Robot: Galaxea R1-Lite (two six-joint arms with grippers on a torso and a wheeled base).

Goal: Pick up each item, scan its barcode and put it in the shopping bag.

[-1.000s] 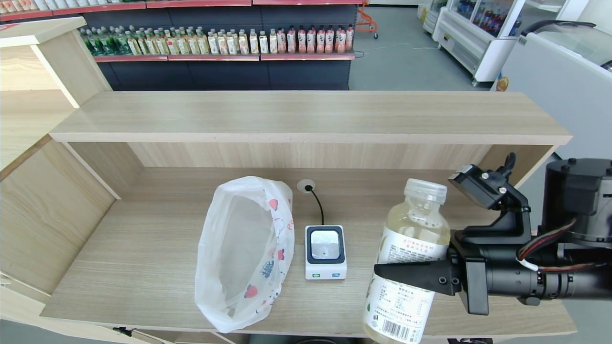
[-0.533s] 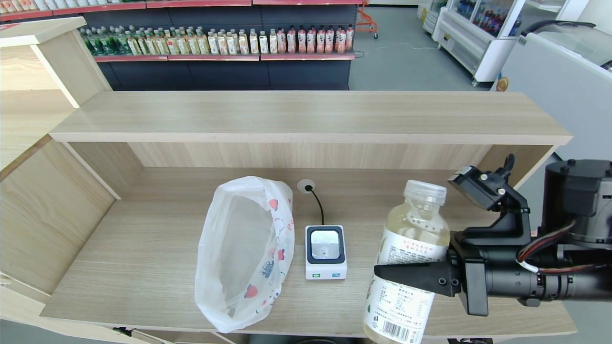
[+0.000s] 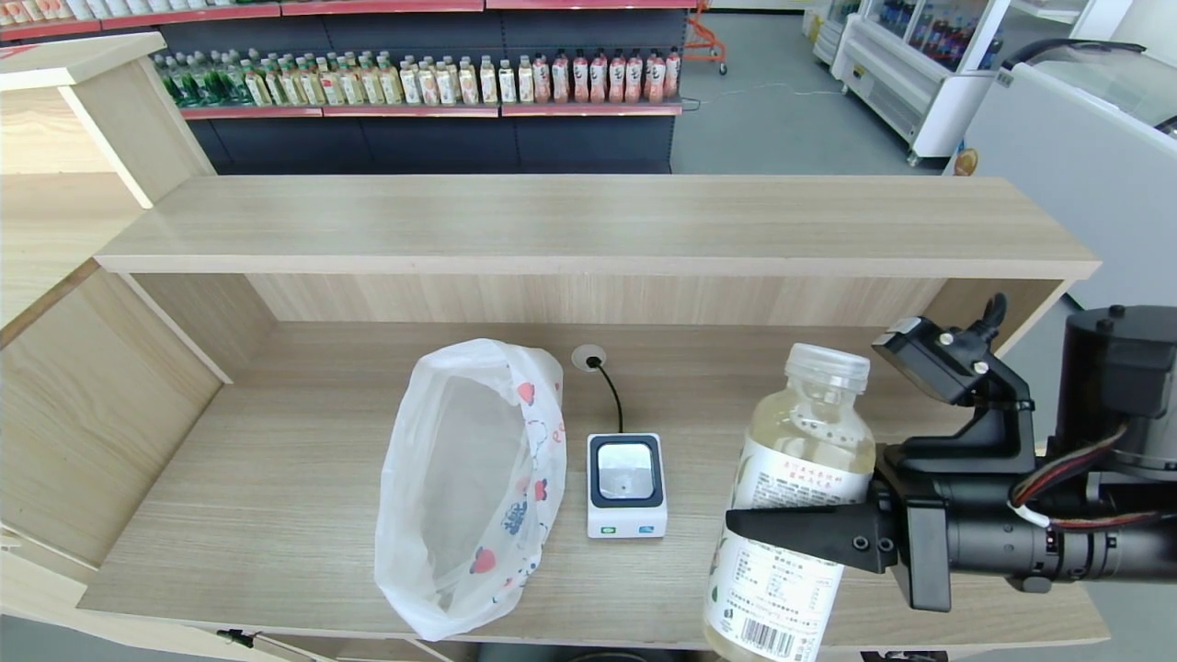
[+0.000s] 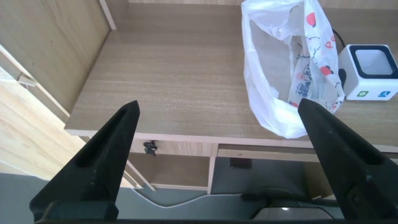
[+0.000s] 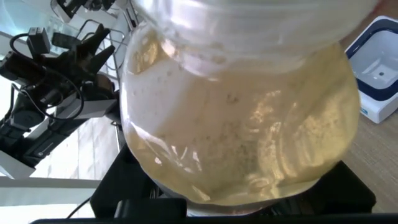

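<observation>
The wooden bench (image 3: 276,478) has a raised ledge along its back edge and a side wall at its left end. A white plastic bag (image 3: 469,478) with red and blue prints lies left of the bench's middle. Its mouth gapes open and its lower end reaches close to the front edge. In the left wrist view the bag (image 4: 280,74) lies just beside the scanner (image 4: 372,71).

The right gripper (image 3: 763,529) is at the front right corner of the bench, clamped across the label of a bottle (image 3: 795,496). The bottle is clear, holds pale yellow liquid and has a clear cap. It stands nearly upright, with a barcode low on the label facing the head camera. Close up, the bottle (image 5: 242,124) shows tiny specks in the liquid.

The left gripper (image 4: 217,107) hangs with its fingers spread wide above the front edge, left of the bag.

The white scanner (image 3: 626,483), window up, sits at mid-bench between the bag and the bottle. A black cable (image 3: 609,391) runs from it to a hole near the back.
</observation>
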